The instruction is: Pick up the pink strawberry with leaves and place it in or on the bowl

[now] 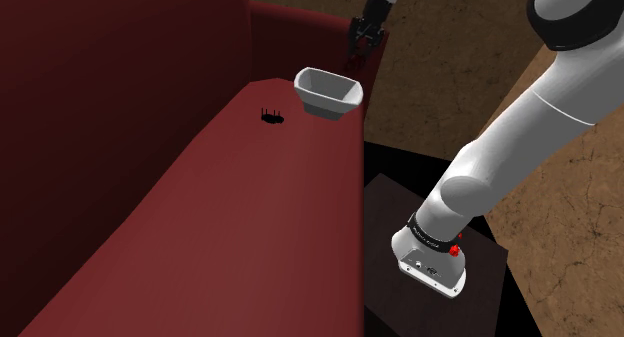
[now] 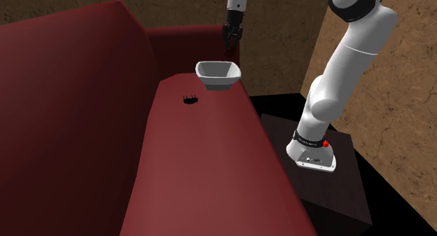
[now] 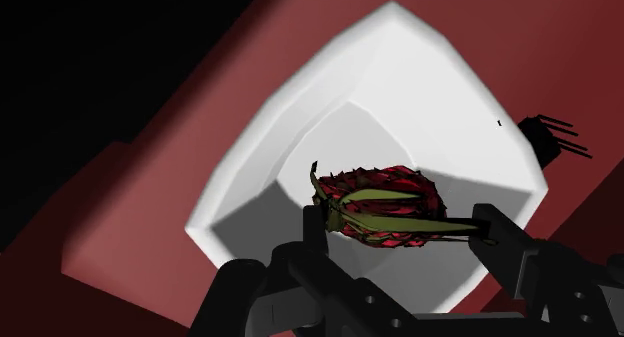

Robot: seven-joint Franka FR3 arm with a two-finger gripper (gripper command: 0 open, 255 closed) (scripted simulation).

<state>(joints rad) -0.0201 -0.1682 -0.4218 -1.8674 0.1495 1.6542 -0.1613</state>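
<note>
1. sofa [image 1: 200, 215]: dark red, smooth, matt with a faint sheen.
2. bowl [image 1: 325, 105]: plain white, smooth, matt.
3. strawberry [image 3: 385, 190]: dark red, bumpy skin; leaves [image 3: 400, 225] dull olive.
4. arm [image 1: 520, 135]: white, smooth, slightly glossy shell.
5. walls [image 1: 575, 225]: brown, mottled, rough-looking.

A dark red sofa [image 1: 200, 215] is seen, its long seat backed by a tall backrest [image 1: 90, 75] and closed at the far end by an armrest [image 1: 300, 30]. Mottled brown walls are shown beyond. A black area [image 1: 395, 160] is drawn beside the seat's edge.
</note>
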